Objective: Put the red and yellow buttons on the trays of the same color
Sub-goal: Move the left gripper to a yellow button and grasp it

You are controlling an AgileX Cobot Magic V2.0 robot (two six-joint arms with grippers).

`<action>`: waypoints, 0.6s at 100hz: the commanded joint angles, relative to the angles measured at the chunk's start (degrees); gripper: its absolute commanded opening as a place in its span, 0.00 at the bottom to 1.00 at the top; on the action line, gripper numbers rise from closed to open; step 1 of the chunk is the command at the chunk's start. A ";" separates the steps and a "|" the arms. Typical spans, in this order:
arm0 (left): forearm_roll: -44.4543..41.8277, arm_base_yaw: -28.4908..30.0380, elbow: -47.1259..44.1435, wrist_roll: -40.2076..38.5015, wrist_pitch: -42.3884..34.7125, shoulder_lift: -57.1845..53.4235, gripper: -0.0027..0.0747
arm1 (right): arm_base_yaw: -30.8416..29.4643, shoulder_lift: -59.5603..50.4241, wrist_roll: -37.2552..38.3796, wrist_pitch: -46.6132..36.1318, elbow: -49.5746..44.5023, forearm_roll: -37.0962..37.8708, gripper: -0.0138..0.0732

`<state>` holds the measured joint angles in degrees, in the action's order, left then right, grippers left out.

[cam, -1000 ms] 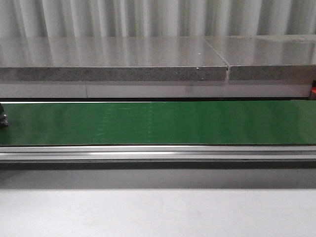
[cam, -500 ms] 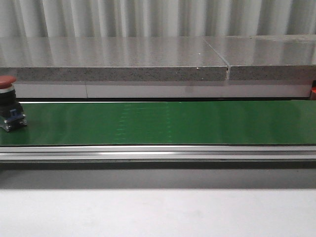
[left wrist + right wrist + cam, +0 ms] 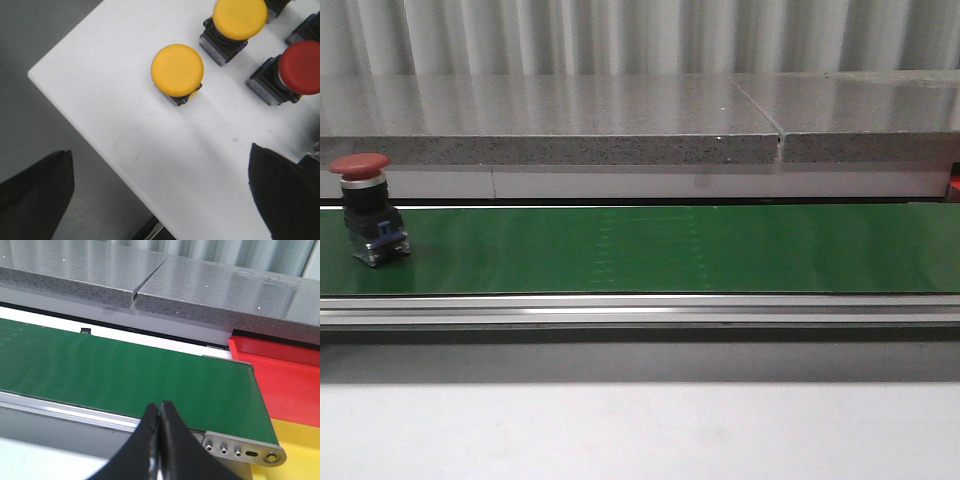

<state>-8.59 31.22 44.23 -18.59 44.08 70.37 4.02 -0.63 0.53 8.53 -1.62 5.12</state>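
Now you've got one red button (image 3: 365, 210) upright at the left end of the green conveyor belt (image 3: 670, 248). Your left gripper (image 3: 165, 200) is open above the white bench (image 3: 150, 145), near two yellow buttons (image 3: 177, 70) and another red one. Your right gripper (image 3: 160, 415) is closed, empty, over the belt's far end beside the red tray (image 3: 285, 375) and yellow tray (image 3: 300, 450).

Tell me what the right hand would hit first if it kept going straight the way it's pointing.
Most likely the green conveyor belt: the shut right hand aims over its near rail onto bare belt. No button lies in that line; depth is hard to judge.
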 commanded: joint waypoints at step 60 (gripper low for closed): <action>-1.51 0.11 7.37 -0.48 -8.26 16.78 0.89 | -0.21 -0.83 -0.16 -4.74 0.34 0.65 0.08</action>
<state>-9.53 31.22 48.93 -18.70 37.99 87.31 4.02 -0.63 0.53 8.53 -1.62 5.12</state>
